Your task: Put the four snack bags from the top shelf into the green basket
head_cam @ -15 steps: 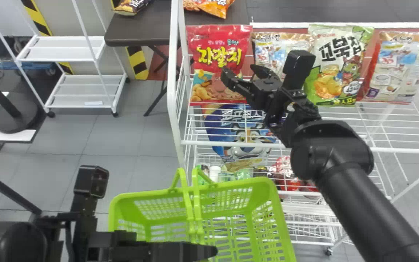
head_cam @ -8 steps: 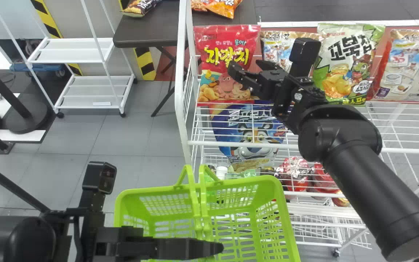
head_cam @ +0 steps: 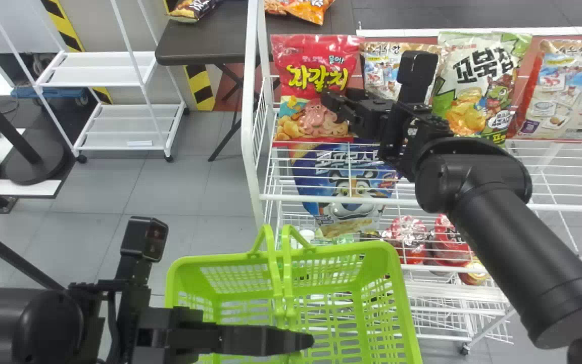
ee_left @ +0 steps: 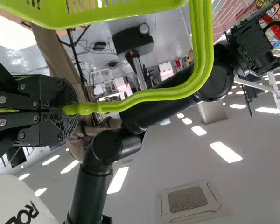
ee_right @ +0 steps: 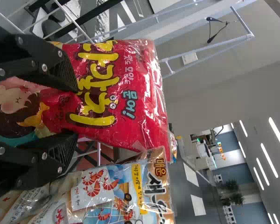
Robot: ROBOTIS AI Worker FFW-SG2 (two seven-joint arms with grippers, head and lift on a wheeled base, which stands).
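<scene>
Along the far edge of the top shelf [head_cam: 574, 207] stood, from its left edge rightward, a red bag [head_cam: 311, 55], a tan bag [head_cam: 379, 78], a green-and-white bag [head_cam: 465, 76] and a second tan bag [head_cam: 559, 96]. The right claw [head_cam: 340, 96] was spread before the red bag; the left claw [head_cam: 310, 340] pinched the handles [ee_left: 154, 95] of the green basket [head_cam: 346, 248].

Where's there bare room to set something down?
On the top shelf, right of the right arm, between its front rail and the green bag; also inside the green basket, right of its handles. The shelf's back is crowded: four bags in a row, the right gripper at the red bag.
</scene>
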